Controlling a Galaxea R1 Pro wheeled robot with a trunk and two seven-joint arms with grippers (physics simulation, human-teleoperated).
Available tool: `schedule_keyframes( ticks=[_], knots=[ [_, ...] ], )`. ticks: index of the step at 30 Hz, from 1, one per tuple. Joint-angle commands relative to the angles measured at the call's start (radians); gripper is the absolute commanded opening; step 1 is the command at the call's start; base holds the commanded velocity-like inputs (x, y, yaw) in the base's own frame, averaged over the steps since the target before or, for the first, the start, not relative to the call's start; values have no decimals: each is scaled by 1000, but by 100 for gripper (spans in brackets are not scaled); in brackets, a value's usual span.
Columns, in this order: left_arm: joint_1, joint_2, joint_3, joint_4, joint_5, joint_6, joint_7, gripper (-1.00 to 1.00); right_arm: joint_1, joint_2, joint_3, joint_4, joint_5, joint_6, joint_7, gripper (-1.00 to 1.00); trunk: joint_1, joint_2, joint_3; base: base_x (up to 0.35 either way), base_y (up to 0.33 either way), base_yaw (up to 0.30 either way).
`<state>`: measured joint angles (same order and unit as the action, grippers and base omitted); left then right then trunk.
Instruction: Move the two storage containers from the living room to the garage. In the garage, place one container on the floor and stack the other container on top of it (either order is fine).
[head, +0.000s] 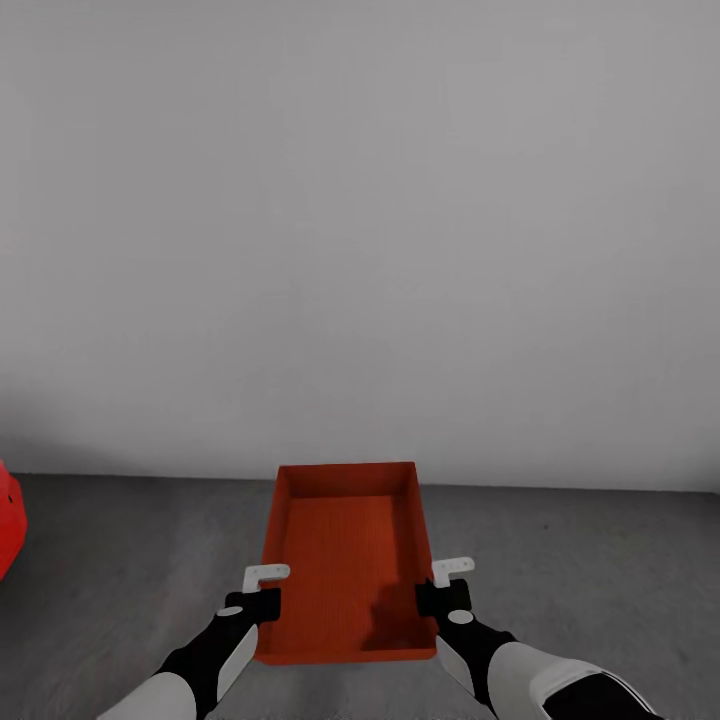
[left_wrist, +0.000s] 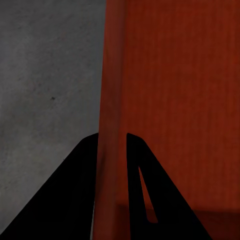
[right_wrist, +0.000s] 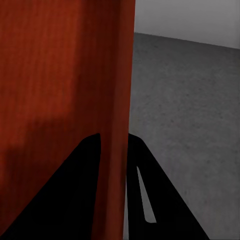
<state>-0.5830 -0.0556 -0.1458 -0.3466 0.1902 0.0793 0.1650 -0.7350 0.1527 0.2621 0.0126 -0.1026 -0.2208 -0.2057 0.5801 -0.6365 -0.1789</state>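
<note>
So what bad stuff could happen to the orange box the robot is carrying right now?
1. The left gripper and right gripper each pinch only a thin side wall of the storage container. If one slips, the box could tilt or drop onto the concrete floor.
2. The white wall is close ahead, so rolling forward might bump the box into it.

The head camera looks forward and down at the container (head: 348, 560); both wrist cameras sit close against its side walls.
</note>
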Motion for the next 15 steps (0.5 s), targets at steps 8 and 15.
schedule_keyframes(
  ticks=[8,15],
  knots=[
    [-1,0,52,-5,18,-54,79,-100,0,1,-34,1,4,0,5,-100,0,-2,-15,0,0,0],
    [-1,0,52,-6,18,-54,79,-100,0,1,-34,1,4,0,5,-100,0,-2,-26,0,0,0]
  ],
)
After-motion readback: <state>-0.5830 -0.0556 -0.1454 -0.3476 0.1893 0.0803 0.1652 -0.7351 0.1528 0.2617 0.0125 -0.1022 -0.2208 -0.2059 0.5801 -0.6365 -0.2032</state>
